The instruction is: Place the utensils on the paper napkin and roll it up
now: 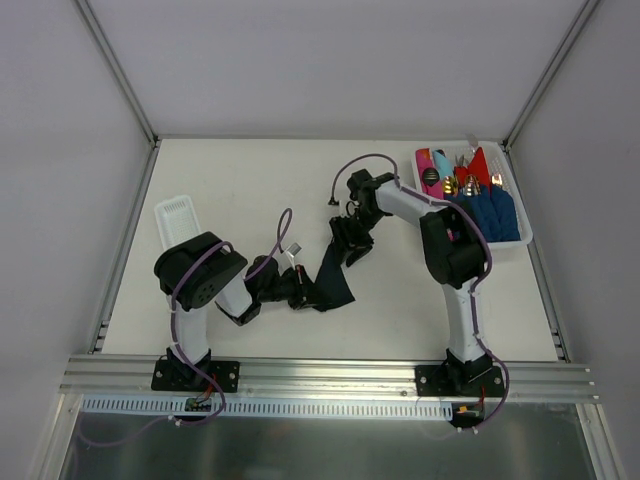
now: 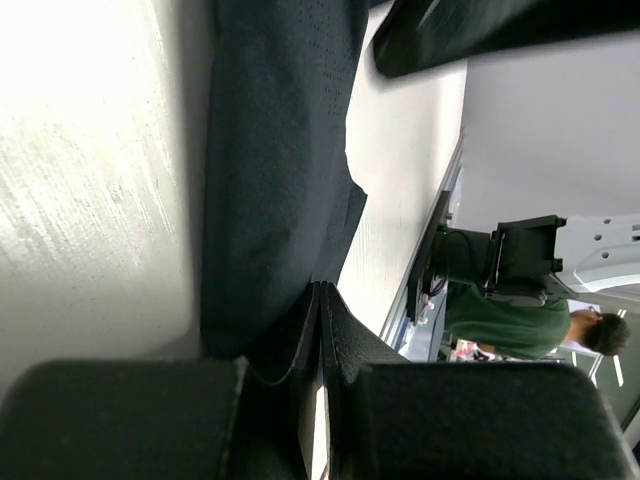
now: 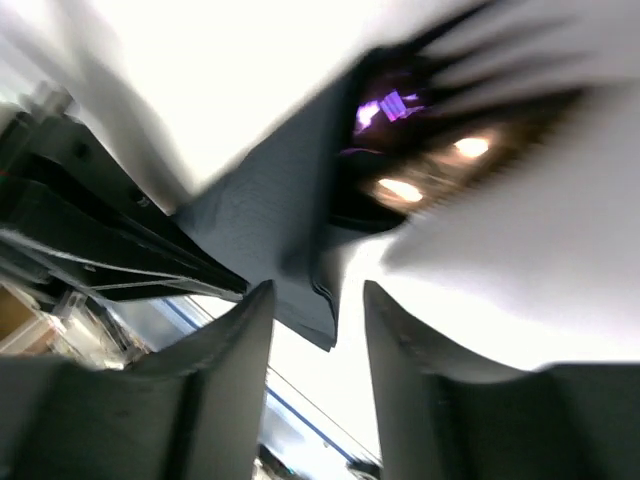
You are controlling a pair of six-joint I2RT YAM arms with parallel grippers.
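The near-black paper napkin [image 1: 335,272] lies between my two grippers on the table's middle. My left gripper [image 1: 298,296] is shut on its near lower edge; in the left wrist view the two pads meet on the dark sheet [image 2: 270,180] at the gripper [image 2: 321,300]. My right gripper [image 1: 355,240] is open at the napkin's far upper end. In the right wrist view the napkin's corner [image 3: 290,270] lies between the spread fingers of the gripper [image 3: 318,320], touching neither. Utensils [image 1: 460,183] lie in the basket at the far right.
A white basket [image 1: 523,235] at the far right holds gold and silver utensils, blue rolled napkins [image 1: 492,212] and red ones [image 1: 478,165]. A white empty tray [image 1: 178,218] stands at the left behind the left arm. A small silver piece [image 1: 295,248] sits on the left arm's gripper.
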